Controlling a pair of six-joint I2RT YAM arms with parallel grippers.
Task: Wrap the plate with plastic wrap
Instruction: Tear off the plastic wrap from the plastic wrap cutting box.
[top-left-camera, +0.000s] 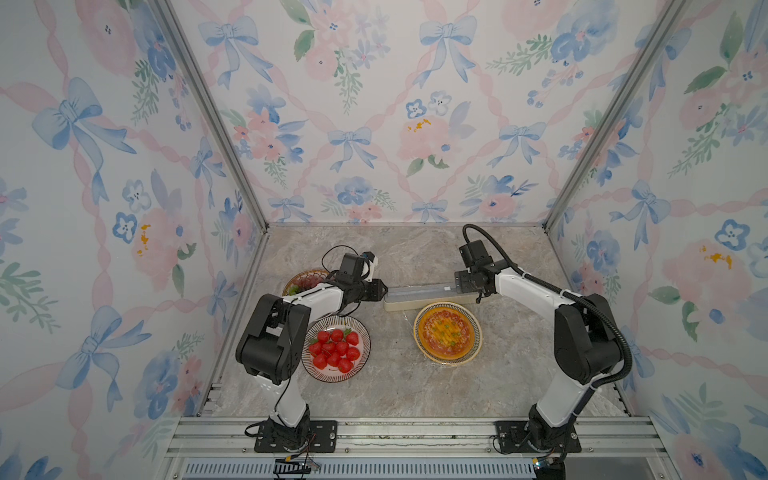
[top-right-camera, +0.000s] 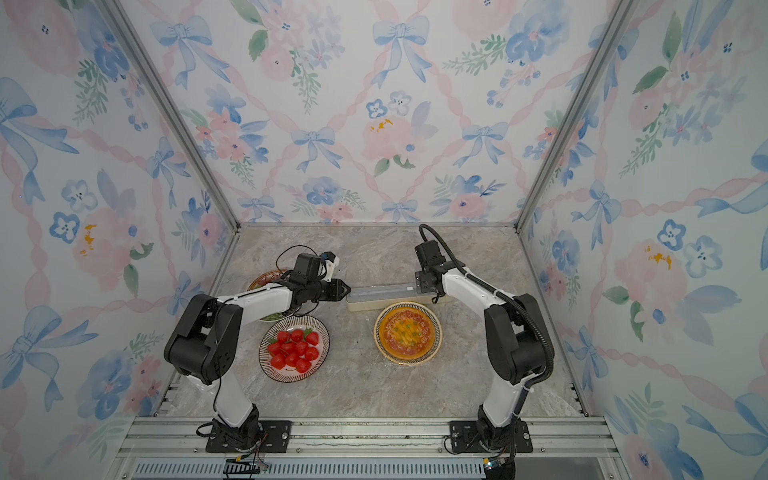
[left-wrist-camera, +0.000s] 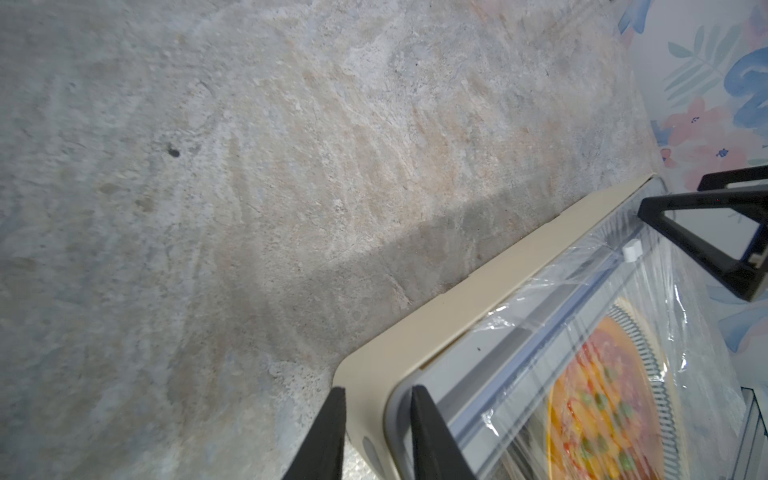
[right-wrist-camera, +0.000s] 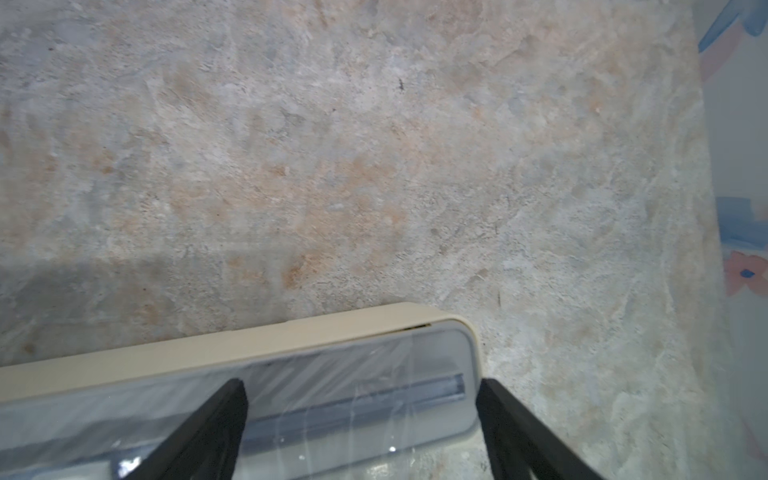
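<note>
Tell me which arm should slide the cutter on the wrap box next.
Right. The right gripper, open, hangs over one end of the box, beside the white cutter. The left gripper looks clamped on the far end, steadying it.

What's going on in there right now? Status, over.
Left gripper pinching box end; right gripper open, straddling other end. Plastic wrap draped over orange-food plate. Strawberry plate apart, not in the way.
</note>
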